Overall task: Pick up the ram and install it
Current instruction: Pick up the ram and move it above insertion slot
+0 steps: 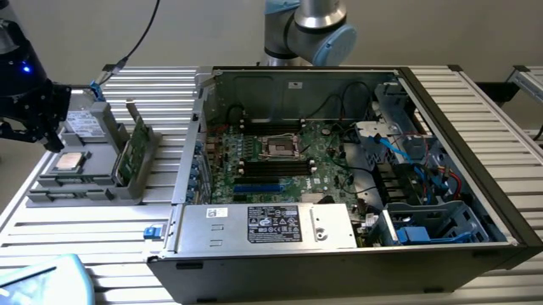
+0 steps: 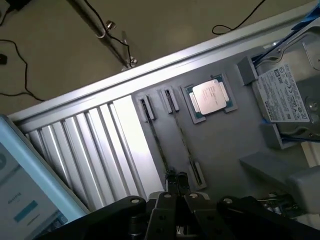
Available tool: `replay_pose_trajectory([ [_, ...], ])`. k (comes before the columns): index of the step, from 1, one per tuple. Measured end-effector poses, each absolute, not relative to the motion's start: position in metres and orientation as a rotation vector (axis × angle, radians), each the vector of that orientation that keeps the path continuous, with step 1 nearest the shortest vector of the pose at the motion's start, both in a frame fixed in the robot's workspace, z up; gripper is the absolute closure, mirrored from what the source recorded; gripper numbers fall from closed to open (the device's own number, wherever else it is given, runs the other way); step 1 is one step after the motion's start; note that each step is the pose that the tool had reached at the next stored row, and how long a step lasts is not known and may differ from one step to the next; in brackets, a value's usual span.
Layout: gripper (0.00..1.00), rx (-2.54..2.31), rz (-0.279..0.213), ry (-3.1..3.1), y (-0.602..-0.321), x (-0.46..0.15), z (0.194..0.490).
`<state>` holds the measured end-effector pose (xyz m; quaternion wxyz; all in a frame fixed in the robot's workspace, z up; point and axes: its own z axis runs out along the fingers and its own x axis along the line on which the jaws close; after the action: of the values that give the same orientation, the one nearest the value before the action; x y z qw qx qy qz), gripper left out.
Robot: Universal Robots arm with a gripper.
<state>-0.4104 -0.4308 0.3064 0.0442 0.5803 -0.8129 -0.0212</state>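
Ribbed aluminium table (image 1: pixel 85 229) spans the exterior view, with a plain pale wall (image 1: pixel 203 32) at 12 o'clock. Beige floor (image 2: pixel 50 45) beside it bears a metal pole (image 2: pixel 100 27).

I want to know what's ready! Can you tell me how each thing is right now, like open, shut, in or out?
gripper: shut, over the gray holder.
ram: standing on edge in the gray holder, not picked up.
processor chip: lying flat in the holder.
hard drive: resting in the holder.
computer case: open, side cover off.
memory slots: look empty.
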Motion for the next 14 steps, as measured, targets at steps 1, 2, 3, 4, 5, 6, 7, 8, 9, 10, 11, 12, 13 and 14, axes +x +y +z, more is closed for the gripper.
replay_pose_trajectory([
  [1, 0.89, 1.795, -0.064, -2.468, -0.4308, -0.4105, 0.3061],
  [2, 0.89, 1.817, -0.062, -2.452, -0.4307, -0.4105, 0.3059],
  [3, 0.89, 1.840, -0.061, -2.434, -0.4308, -0.4105, 0.3057],
  [4, 0.89, 1.861, -0.060, -2.418, -0.4308, -0.4105, 0.3055],
  [5, 0.89, 1.884, -0.058, -2.399, -0.4308, -0.4105, 0.3054],
  [6, 0.89, 1.905, -0.057, -2.383, -0.4308, -0.4106, 0.3053],
  [7, 0.89, 1.926, -0.056, -2.365, -0.4308, -0.4106, 0.3051],
  [8, 0.89, 1.947, -0.055, -2.347, -0.4308, -0.4106, 0.3050],
  [9, 0.89, 1.969, -0.053, -2.329, -0.4308, -0.4106, 0.3047],
  [10, 0.89, 1.989, -0.052, -2.311, -0.4308, -0.4107, 0.3045],
  [11, 0.89, 2.010, -0.051, -2.292, -0.4308, -0.4107, 0.3043],
  [12, 0.89, 2.031, -0.050, -2.273, -0.4308, -0.4107, 0.3040],
  [13, 0.89, 2.051, -0.048, -2.255, -0.4308, -0.4108, 0.3037],
  [14, 0.89, 2.072, -0.047, -2.235, -0.4307, -0.4109, 0.3035],
])
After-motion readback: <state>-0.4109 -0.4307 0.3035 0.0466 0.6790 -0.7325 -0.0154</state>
